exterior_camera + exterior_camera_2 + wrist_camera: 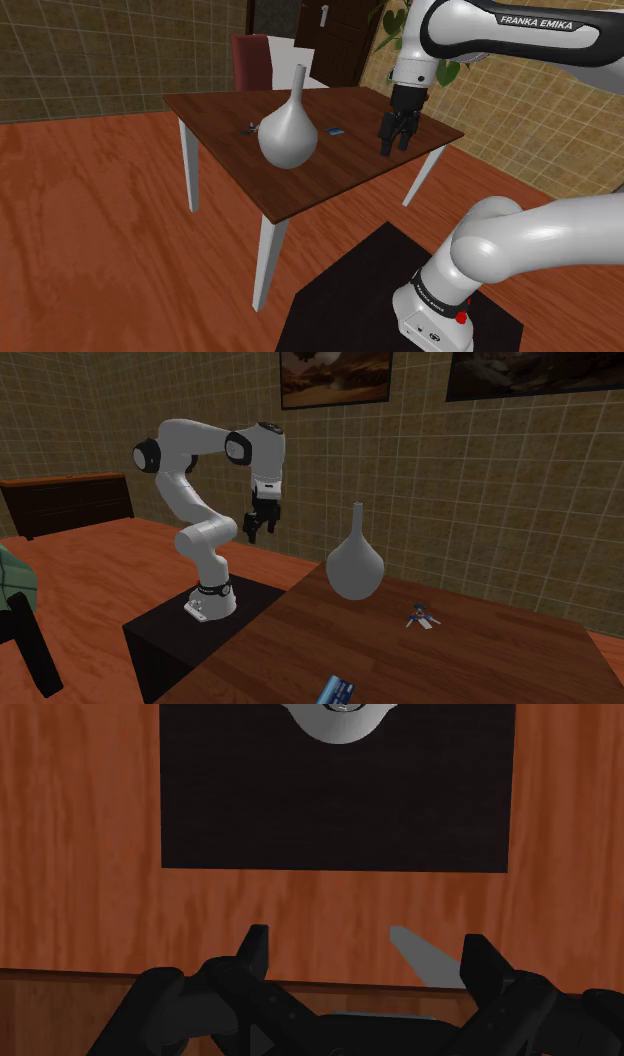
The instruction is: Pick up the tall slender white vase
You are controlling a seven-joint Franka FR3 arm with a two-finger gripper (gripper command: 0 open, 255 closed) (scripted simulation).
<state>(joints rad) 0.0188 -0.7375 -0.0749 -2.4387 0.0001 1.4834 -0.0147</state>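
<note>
The vase (pixel 288 128) is pale grey-white with a round belly and a long thin neck. It stands upright near the front corner of the dark wooden table (pixel 340 170). The same vase (pixel 355 560) is at the table's far side in the second exterior view. My gripper (pixel 393 137) hangs to the shoulder view's right of the vase, well apart from it, by the table edge nearest the stand. In the second exterior view the gripper (pixel 256 528) is left of the vase. The wrist view has the gripper (pixel 368 954) open, black fingers (pixel 254 950) apart with nothing between them.
A small bunch of keys (pixel 248 126) and a blue card (pixel 335 131) lie on the table behind the vase. A red chair (pixel 252 62) stands at the far side. Below the hand are the black stand (pixel 340 814), wooden floor and a white table leg (pixel 425 954).
</note>
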